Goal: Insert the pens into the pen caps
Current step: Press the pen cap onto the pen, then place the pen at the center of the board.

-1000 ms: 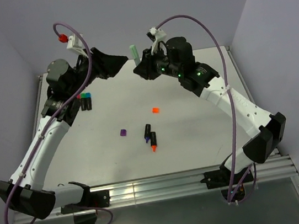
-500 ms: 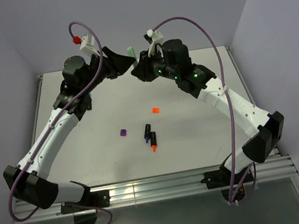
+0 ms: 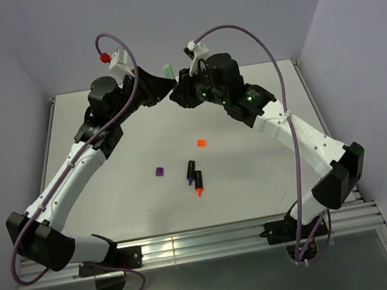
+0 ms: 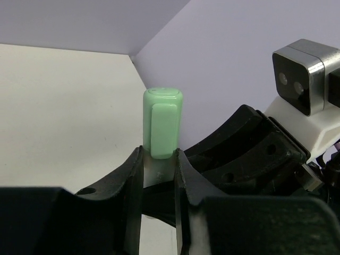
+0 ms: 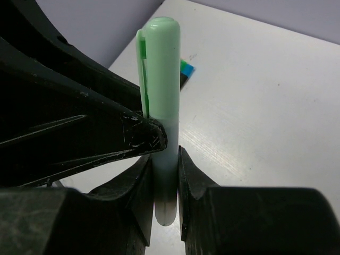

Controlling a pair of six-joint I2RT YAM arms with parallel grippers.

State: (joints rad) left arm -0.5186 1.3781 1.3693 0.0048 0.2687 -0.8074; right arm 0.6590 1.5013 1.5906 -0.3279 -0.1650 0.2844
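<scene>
Standing upright in the air above the far end of the surface, a pale green pen is held by both arms at once. Its green cap, with a flat clip down one side, sits on the top end and points up.

The right gripper is clamped on the lower part of the barrel, one finger on each side, and the rounded bottom end of the pen shows just below them. The left gripper comes in from the other side, and its two fingers press against the paler barrel just under the cap. Seen from the left wrist, the right arm's black fingers and its small camera sit just behind the pen.

Lower down, near the middle of the surface, an orange cap and a purple cap lie apart from each other. Between and slightly nearer than them, two black pens lie side by side: a bluish-tipped pen and an orange-tipped pen, tips toward the arm bases. From the right wrist, a teal-ended pen shows partly on the surface behind the green one.
</scene>
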